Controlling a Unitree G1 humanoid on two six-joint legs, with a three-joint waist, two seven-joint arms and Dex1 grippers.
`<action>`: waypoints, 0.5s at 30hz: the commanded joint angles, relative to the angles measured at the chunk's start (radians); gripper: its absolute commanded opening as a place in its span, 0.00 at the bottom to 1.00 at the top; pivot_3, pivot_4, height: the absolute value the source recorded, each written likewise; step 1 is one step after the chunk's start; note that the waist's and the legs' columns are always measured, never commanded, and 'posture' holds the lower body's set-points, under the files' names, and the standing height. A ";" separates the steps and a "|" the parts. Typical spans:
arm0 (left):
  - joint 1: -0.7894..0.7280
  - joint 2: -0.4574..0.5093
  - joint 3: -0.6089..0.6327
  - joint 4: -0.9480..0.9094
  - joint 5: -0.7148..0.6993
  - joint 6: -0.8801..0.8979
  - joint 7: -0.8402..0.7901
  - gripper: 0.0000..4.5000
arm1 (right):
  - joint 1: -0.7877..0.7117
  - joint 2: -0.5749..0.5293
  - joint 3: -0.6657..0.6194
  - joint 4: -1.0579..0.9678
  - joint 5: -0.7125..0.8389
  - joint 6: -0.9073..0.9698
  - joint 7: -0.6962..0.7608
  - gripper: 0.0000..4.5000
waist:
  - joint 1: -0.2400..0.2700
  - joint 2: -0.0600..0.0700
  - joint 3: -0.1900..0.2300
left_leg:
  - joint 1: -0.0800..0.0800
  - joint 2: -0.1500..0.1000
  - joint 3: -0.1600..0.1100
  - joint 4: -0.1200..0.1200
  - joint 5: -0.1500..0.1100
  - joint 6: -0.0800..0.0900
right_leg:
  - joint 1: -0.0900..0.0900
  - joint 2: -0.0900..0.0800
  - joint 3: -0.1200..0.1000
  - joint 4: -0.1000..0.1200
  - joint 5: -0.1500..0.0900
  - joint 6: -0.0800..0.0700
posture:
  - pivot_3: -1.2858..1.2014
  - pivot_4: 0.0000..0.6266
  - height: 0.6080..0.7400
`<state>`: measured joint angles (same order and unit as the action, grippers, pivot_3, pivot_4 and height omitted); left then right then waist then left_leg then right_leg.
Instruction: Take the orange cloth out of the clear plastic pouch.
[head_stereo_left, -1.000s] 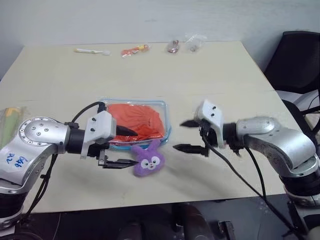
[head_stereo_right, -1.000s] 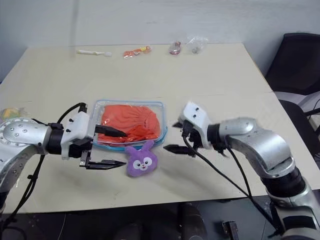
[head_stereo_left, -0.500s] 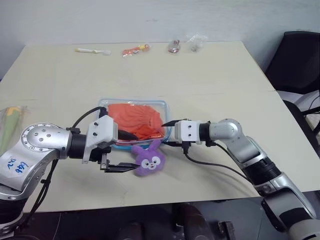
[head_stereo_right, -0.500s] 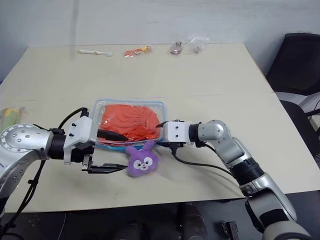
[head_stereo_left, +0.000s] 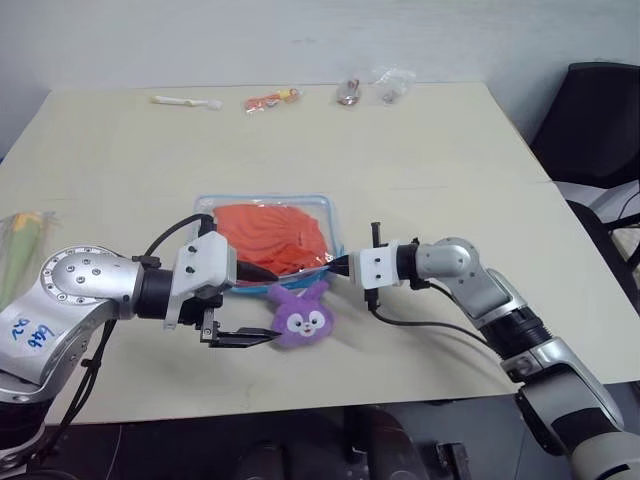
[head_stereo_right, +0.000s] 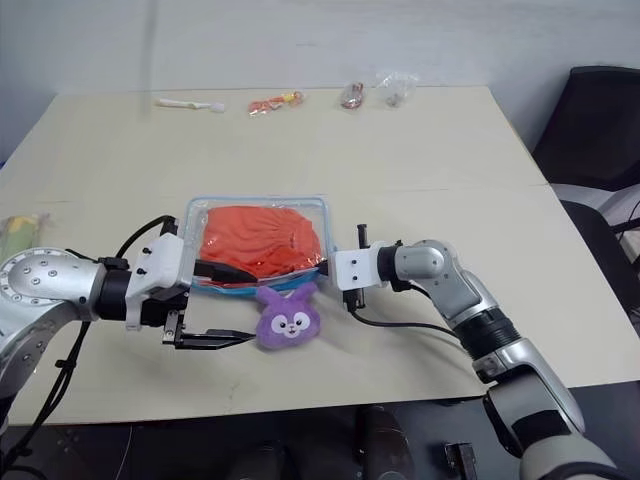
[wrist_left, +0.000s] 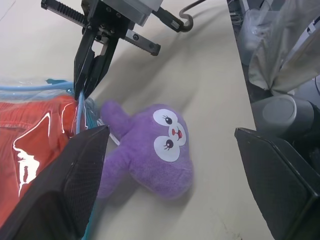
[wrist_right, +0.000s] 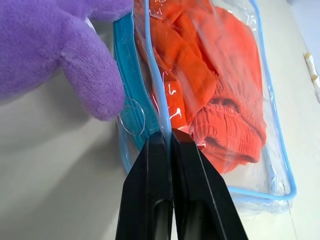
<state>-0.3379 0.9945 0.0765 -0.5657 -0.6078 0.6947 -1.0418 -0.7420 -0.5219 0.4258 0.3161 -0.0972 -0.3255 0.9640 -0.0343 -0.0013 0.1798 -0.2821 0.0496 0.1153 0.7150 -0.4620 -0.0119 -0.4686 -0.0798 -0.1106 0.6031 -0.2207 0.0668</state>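
The pouch (head_stereo_left: 265, 235) lies flat near the middle of the table (head_stereo_left: 420, 160), with the cloth (head_stereo_left: 268, 233) bunched inside it, filling most of the clear window. The right gripper (wrist_right: 166, 142) has its two black fingers pressed together on the pouch's blue-trimmed edge at the corner nearest the right arm; in the right wrist view the thin trim runs straight down between the fingertips, and a small clear ring hangs by the zipper just beside them. The cloth sits just behind that pinched edge, its gathered hem visible through the plastic.

The left gripper (head_stereo_left: 243, 305) has its fingers spread wide (one finger lies over the pouch's near-left part, the other reaches out above the bare table in front of it) and pinches nothing. A purple plush toy (head_stereo_left: 303, 312) rests on the table against the pouch's near edge, between the two grippers, one ear touching the zipper side.

Along the far edge of the table lie a white toothbrush-like stick (head_stereo_left: 185, 101), a small orange-and-red packet (head_stereo_left: 270, 99) and two small crinkled clear bags (head_stereo_left: 372, 87). A black chair (head_stereo_left: 595, 120) stands off the table's right side.
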 joint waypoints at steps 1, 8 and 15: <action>-0.023 0.007 0.001 0.013 0.010 -0.028 -0.013 0.94 | -0.017 0.007 -0.051 -0.043 0.046 0.050 0.028 0.01 | 0.000 0.000 0.000 | 0.000 0.000 0.000 0.000 0.000 0.000 | 0.000 0.000 0.000 0.000 0.000 0.000 | 0.52 0.24 1.00; -0.042 0.001 -0.018 0.036 0.022 -0.047 -0.022 0.94 | -0.015 -0.014 -0.054 -0.062 0.002 0.054 0.021 0.37 | 0.001 0.000 0.000 | 0.000 0.000 0.000 0.000 0.000 0.000 | 0.000 0.000 0.000 0.000 0.000 0.000 | 0.52 0.24 1.00; -0.061 -0.010 -0.039 0.044 0.028 -0.053 -0.030 0.94 | -0.080 -0.021 -0.062 0.061 -0.037 -0.059 0.004 0.37 | -0.002 0.001 0.001 | 0.000 0.000 0.000 0.000 0.000 0.000 | 0.000 0.000 0.000 0.000 0.000 0.000 | 0.52 0.24 1.00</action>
<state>-0.3829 0.9886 0.0336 -0.5117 -0.5837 0.6599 -1.0696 -0.7928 -0.5418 0.3953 0.3597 -0.1304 -0.3424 0.9854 -0.0365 -0.0004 0.1803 -0.2820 0.0497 0.1153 0.7149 -0.4620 -0.0119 -0.4687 -0.0797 -0.1108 0.6033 -0.2208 0.0668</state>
